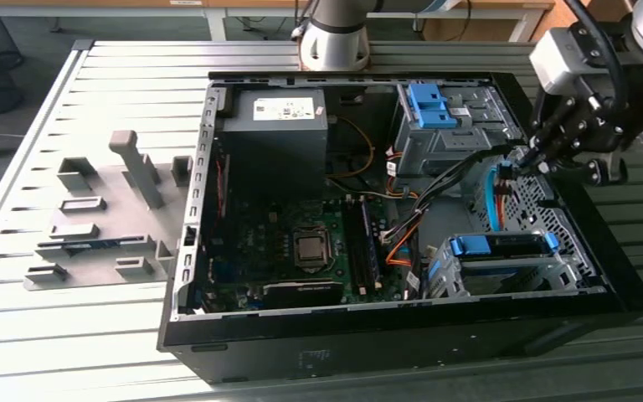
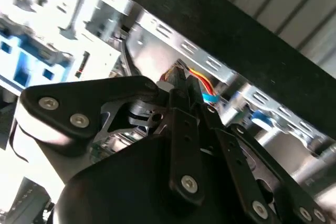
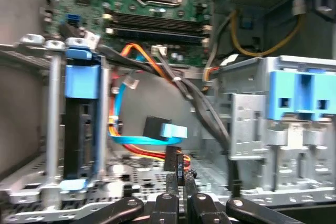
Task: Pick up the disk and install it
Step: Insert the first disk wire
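Exterior view is giving the whole layout. Slatted counter is carrying a grey parts fixture on the exterior view's left, with the open PC case lying beside it.

Inside the case, the power supply is wearing a white sticker; the print is too small to make out. The motherboard is sitting below it. Further right, a blue bracket is topping the drive cage.

The disk is already sitting in the cage at the near corner on the exterior view's right, its blue handle facing up. The tool is hanging over the case's edge on that side, between the two cages.

First wrist view is adding the detail. The disk is standing on edge in its cage, and the blue bracket is on the opposite side. A blue flat cable and orange wires are running across the case floor between them. The tool is looking nearly closed, fingers pinching a black connector with a small white-print tag, which I'm not reading.

Second wrist view is showing the tool from behind: fingers converging, with orange, red and blue wires bunching at the tip.
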You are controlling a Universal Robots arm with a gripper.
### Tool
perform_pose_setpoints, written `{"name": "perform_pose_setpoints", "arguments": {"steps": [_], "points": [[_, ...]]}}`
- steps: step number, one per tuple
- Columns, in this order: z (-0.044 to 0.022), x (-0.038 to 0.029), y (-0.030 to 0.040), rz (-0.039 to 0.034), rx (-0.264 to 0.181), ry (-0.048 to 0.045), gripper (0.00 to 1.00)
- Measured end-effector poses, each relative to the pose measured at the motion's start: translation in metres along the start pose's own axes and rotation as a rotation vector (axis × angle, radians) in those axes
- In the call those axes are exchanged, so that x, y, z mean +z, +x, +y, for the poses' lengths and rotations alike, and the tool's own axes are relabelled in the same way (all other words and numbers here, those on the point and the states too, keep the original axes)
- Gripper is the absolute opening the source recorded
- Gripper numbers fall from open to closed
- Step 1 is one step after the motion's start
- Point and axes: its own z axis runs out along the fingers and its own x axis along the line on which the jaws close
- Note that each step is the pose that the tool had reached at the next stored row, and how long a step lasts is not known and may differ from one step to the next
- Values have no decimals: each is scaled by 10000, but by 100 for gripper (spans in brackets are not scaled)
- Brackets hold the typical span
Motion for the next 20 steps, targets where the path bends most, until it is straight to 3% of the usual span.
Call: {"name": "perform_pose_setpoints", "arguments": {"steps": [9,10,13,14,15,18,19,20], "points": [[0,-3,-3,1620,10,-16,16],[0,-13,-6,1696,9,-16,16],[0,-69,-17,1714,10,-17,16],[0,-72,-18,1767,10,-18,16],[0,-74,-18,1891,11,-19,16],[0,-74,-18,2427,15,-24,16],[0,-75,-18,2559,15,-25,16],[0,-74,-18,2593,16,-26,16]]}}
